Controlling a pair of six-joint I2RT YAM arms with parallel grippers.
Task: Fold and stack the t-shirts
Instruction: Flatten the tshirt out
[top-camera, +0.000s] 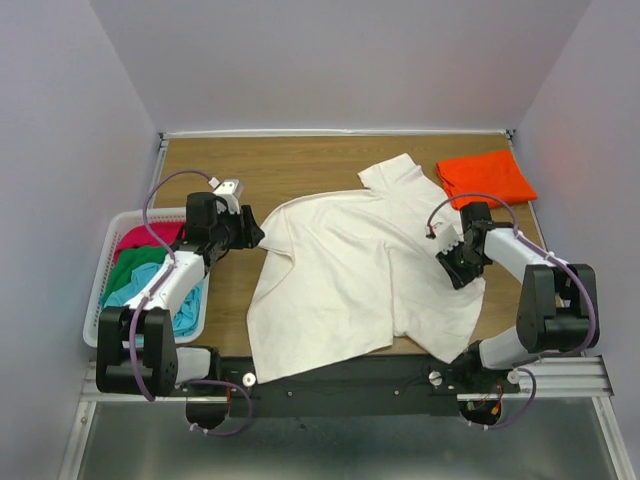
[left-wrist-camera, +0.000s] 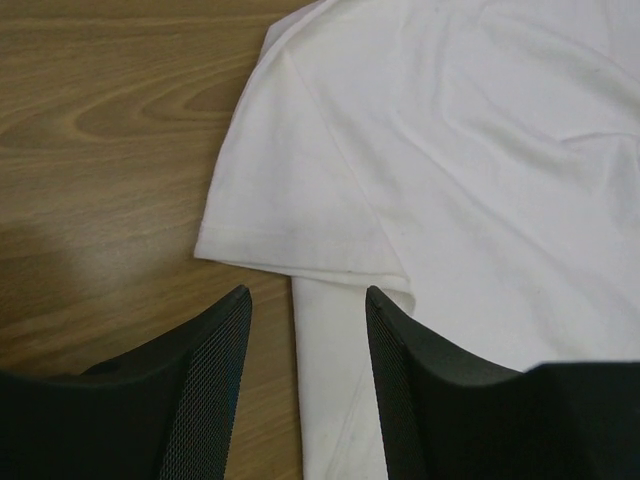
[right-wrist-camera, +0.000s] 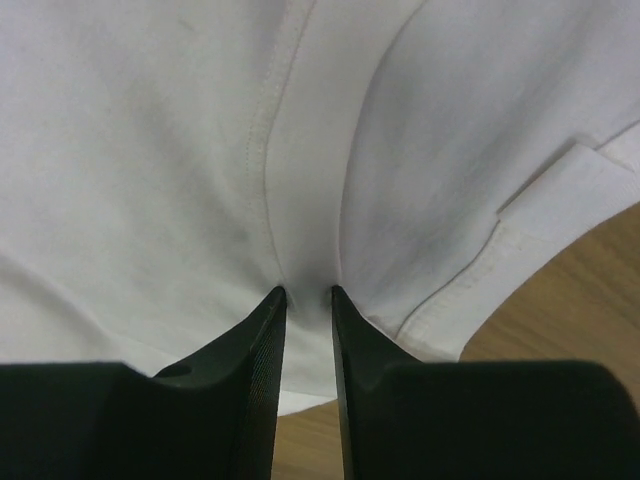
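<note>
While the right fingers (right-wrist-camera: 268, 325) are clamped on a pinch of the cream-white t-shirt (top-camera: 350, 270), the left fingers (left-wrist-camera: 222, 345) stand apart, with the sleeve hem (left-wrist-camera: 290, 262) just ahead of them.

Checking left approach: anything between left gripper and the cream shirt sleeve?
No obstacle. In the left wrist view the open left gripper sits near the sleeve hem of the cream shirt; only bare table wood and the shirt's side edge lie between.

Soft, even overhead light in all 3 views; the top view is sharp. The cream-white t-shirt (left-wrist-camera: 480, 150) is a dim, greyish white in both wrist views. The left gripper (left-wrist-camera: 308, 295) is soft-focus at frame bottom, with a dim shadow on the table (left-wrist-camera: 100, 130) beside it.
</note>
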